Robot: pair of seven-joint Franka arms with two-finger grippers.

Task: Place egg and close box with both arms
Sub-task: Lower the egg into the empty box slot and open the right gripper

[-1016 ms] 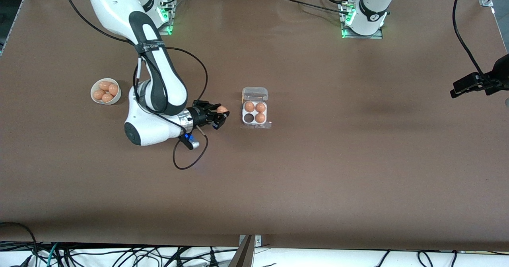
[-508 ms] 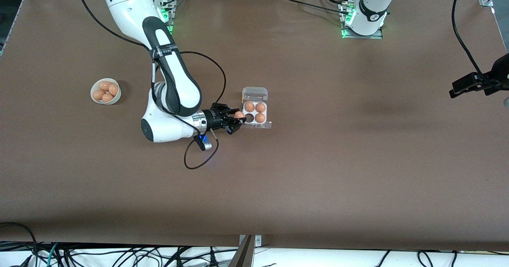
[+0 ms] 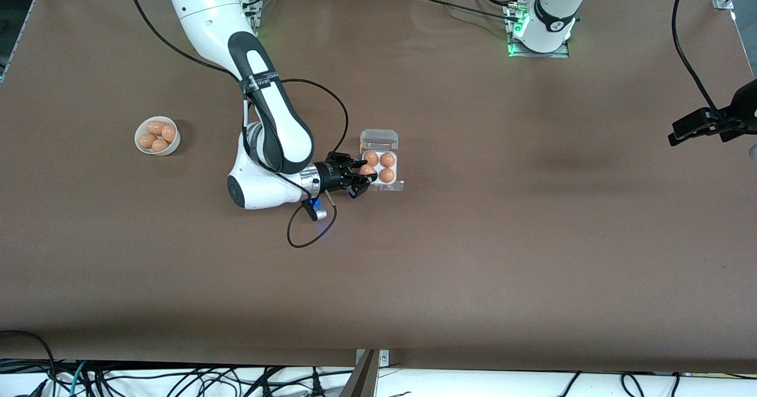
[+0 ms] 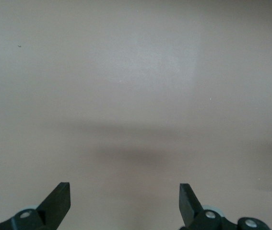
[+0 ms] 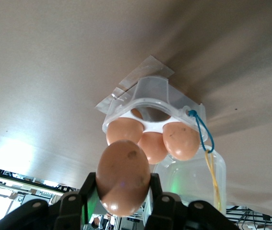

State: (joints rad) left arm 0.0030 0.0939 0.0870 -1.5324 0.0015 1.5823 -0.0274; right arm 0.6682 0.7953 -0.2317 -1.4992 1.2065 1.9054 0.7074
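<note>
Front view: the right gripper (image 3: 359,178) sits just left of centre in the frame, clamped on the egg (image 3: 366,170) and hanging over the box (image 3: 379,169) at its one vacant cell. Three eggs fill the other cells, and the clear lid (image 3: 379,139) lies open, flat on the table (image 3: 473,255) above the tray. A white bowl (image 3: 157,136) with more eggs stands at mid-left. The left gripper (image 3: 692,126) waits in the air at the right edge.

Left wrist view: the left gripper (image 4: 124,201) shows at the bottom edge, its fingers (image 4: 58,201) spread wide and holding nothing, bare table (image 4: 136,86) filling the frame.

Right wrist view: low in the frame, the right gripper (image 5: 121,196) pinches the egg (image 5: 123,176). Right above it, mid-frame, is the box (image 5: 150,103) with its three eggs, the clear lid (image 5: 193,179) at lower right.
</note>
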